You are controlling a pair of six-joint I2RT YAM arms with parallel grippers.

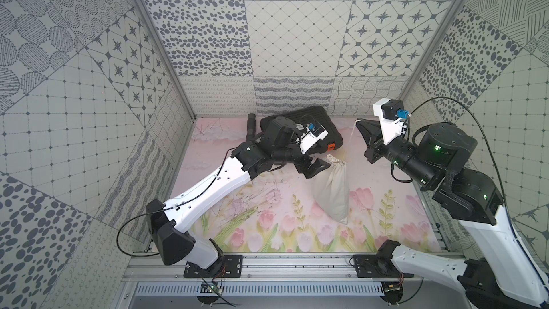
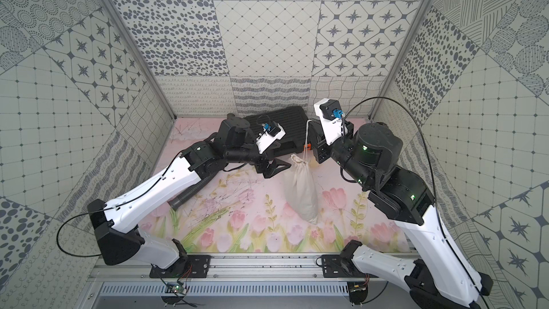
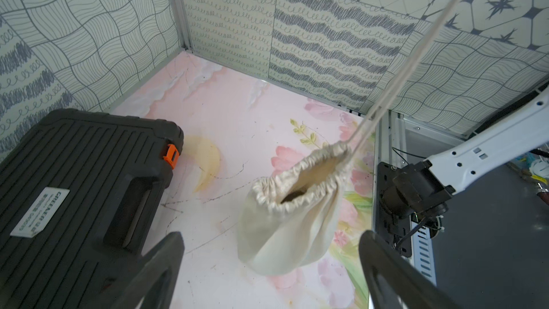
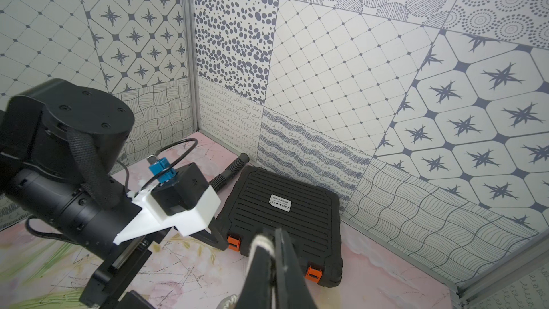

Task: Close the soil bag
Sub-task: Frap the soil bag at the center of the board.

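Right gripper (image 4: 267, 243) jaws clamp the cord (image 3: 416, 54); left gripper (image 1: 317, 166) jaws gape empty at nine o'clock of the soil bag (image 1: 332, 191) neck. Unanchored, it may lift, not cinch.

Off-white soil bag (image 1: 331, 188) — neck seemingly part-open, cord (image 3: 415, 54) taut.

Soil bag (image 1: 331, 191) lies before the case (image 1: 315, 114); hose (image 1: 252, 124) seemingly left of both.

The soil bag (image 1: 332, 191) is off-white, the ribbed case (image 4: 312, 203) black.
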